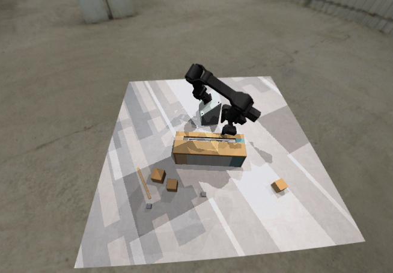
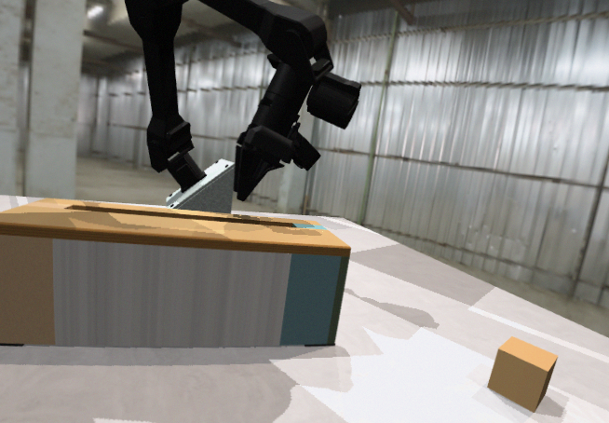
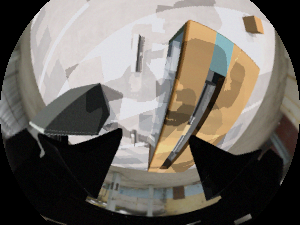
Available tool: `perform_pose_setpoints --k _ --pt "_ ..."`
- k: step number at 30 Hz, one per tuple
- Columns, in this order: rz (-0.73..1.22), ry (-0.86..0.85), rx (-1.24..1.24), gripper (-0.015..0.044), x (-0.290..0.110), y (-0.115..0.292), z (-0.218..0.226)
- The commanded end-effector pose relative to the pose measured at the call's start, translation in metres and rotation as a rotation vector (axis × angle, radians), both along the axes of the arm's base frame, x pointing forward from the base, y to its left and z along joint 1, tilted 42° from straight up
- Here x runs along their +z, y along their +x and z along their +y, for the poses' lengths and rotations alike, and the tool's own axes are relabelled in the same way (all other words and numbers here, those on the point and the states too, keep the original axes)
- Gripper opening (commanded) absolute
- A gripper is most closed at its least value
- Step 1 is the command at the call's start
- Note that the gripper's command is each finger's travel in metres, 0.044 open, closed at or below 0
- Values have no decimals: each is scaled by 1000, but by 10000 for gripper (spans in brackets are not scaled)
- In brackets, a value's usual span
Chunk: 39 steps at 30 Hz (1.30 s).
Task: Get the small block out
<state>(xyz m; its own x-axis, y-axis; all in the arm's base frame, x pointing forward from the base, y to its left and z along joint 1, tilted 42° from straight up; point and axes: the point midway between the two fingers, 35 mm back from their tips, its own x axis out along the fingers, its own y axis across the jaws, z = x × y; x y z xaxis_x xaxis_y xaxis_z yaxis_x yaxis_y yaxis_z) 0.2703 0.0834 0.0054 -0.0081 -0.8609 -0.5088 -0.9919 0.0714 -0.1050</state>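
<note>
The long box has an orange top with a narrow slot, a clear striped front and a teal right end. I cannot see the small block; the shelf inside shows only as a grey strip through the slot. My gripper is open and empty. It points down just above the back edge of the box, near its right end. In the wrist view the box top runs between the two fingers.
The arm's grey base block stands behind the box. Two orange cubes and a thin stick lie front left. Another orange cube lies front right. Two tiny grey cubes lie in front.
</note>
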Motion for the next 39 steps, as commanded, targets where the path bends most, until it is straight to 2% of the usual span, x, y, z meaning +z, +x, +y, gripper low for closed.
perform_pose_setpoints --k 1,39 --pt "-14 -17 -5 400 4 1 -1" --pt "-15 -18 -5 400 -40 8 -41"
